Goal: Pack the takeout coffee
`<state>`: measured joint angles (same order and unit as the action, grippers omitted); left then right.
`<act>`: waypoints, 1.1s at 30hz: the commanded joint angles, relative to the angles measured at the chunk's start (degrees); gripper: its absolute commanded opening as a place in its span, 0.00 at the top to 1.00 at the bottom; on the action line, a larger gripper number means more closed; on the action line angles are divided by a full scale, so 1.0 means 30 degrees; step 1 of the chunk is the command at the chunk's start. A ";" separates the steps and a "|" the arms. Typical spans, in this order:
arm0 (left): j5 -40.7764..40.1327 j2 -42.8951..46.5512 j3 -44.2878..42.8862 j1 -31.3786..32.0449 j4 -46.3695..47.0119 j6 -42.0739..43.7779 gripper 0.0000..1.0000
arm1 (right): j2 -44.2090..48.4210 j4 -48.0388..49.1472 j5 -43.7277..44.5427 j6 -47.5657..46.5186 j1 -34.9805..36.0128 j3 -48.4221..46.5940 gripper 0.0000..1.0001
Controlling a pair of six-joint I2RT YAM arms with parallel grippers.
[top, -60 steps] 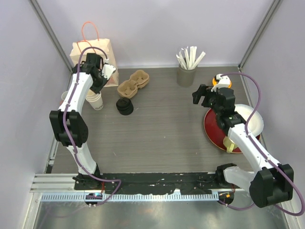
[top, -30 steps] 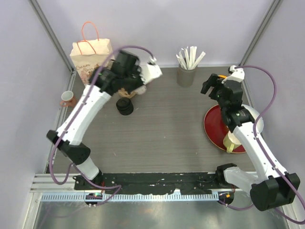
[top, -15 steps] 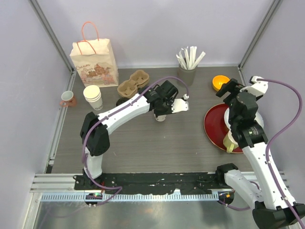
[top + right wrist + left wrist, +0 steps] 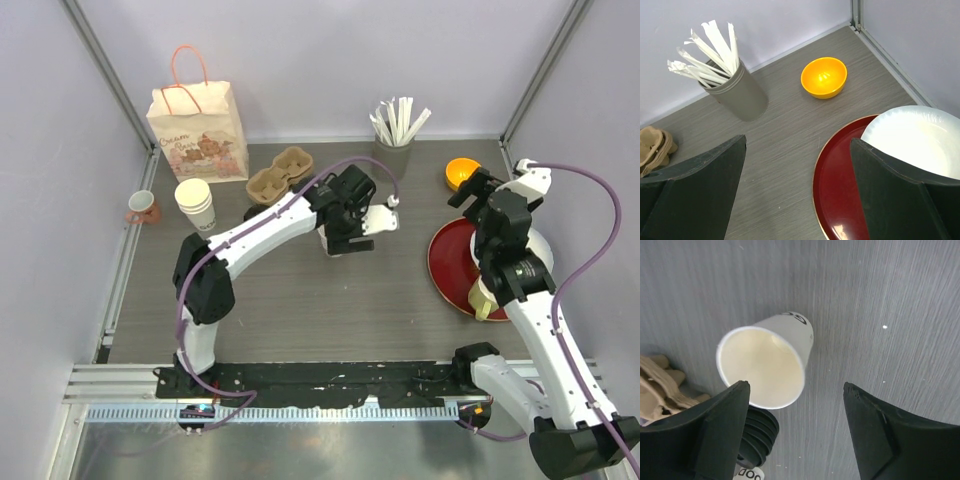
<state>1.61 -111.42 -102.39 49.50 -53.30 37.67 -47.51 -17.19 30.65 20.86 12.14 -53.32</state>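
The left tool (image 4: 795,388) is hovering spread above the takeout coffee (image 4: 765,365), which is standing unlidded on the counter (image 4: 880,300) near the black lids (image 4: 760,432), presumably for capping, while the right tool (image 4: 797,145) is idling spread.

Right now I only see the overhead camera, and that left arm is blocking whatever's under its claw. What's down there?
Observer: A cream paper cup, standing mouth up below the open jaws of the left gripper.
Operator: Has it got a lid?
Observer: No, its mouth is uncovered.
Operator: And the other claw?
Observer: The right gripper is open, nothing between its jaws.
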 commanded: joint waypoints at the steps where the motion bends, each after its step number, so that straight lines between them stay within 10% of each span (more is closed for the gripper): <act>1: 0.1746 0.0487 -0.4358 -0.0324 -0.3168 -0.1274 0.18 | -0.0336 0.0896 -0.0344 0.0019 -0.0034 -0.0243 0.10; 5: 0.3447 0.1829 -0.7498 -0.3131 -0.4644 -0.2915 0.14 | -0.0541 0.0984 -0.0842 -0.0040 -0.0034 -0.0245 0.10; 13: 0.1193 0.5027 -0.3058 -1.3004 -0.4266 -0.2186 0.17 | -0.1477 0.1511 -0.3301 -0.0216 -0.0034 -0.0010 0.10; 17: 0.0316 0.5410 -0.0738 -1.6198 -0.2864 -0.1980 0.56 | -0.2063 0.2066 -0.3684 -0.0216 -0.0063 -0.0010 0.11; 19: -0.0036 0.5206 -0.0093 -1.6410 -0.2332 -0.1924 0.66 | -0.2328 0.2127 -0.3860 -0.0274 -0.0034 -0.0097 0.11; 24: 0.1456 0.4620 0.0320 -1.6381 -0.1866 -0.1630 0.48 | -0.2973 0.2039 -0.4124 -0.0450 -0.0063 -0.0420 0.11; 33: 0.0930 0.1340 -0.1113 -1.6381 -0.2214 -0.1043 0.50 | -0.2885 0.1893 -0.3890 -0.0450 -0.0034 -0.0245 0.11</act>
<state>4.54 -103.44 -102.21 0.32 -59.92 33.52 -56.90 -13.72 18.83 20.03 12.14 -52.90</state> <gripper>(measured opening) 0.513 0.893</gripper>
